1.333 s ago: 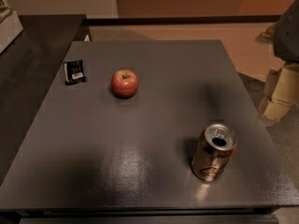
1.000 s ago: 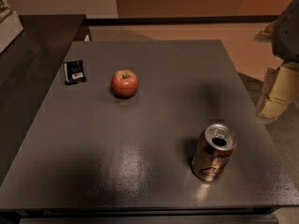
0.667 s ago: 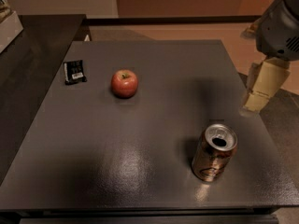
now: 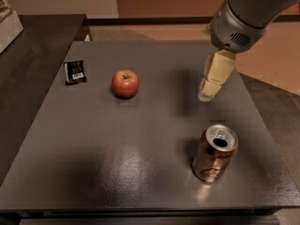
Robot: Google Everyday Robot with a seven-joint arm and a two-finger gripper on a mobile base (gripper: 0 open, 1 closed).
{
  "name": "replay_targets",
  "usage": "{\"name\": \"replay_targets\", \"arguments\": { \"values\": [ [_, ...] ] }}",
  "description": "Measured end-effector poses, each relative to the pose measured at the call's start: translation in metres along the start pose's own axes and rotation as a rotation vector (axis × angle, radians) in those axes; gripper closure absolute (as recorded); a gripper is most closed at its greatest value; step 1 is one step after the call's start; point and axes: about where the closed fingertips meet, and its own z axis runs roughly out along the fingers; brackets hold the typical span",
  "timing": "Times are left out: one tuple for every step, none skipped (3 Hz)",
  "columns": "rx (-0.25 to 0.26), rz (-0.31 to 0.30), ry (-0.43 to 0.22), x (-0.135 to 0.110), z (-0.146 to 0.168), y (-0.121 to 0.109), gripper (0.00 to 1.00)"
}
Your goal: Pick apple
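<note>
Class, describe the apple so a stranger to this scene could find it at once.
On the dark grey table, in its far left part, just right of a small black packet, sits the apple. It is the only round red thing, smaller than the open drink can at front right; the gripper hangs off to its right.

The robot's smooth, rounded light-grey arm [image 4: 255, 11] ends in a bulbous housing with a patch of small dark vent holes. Beneath it, in the upper right of the view, the pale cream gripper [image 4: 206, 94] looks blocky and segmented, narrowing downward.
</note>
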Motion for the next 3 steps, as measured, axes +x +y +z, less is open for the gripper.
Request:
{"name": "replay_targets", "arguments": {
  "values": [
    [-0.008, 0.011, -0.049, -0.029, 0.027, -0.019, 0.00],
    [-0.005, 0.039, -0.088, -0.053, 0.054, -0.030, 0.00],
    [-0.029, 0.059, -0.134, -0.080, 0.085, -0.036, 0.00]
  ]
}}
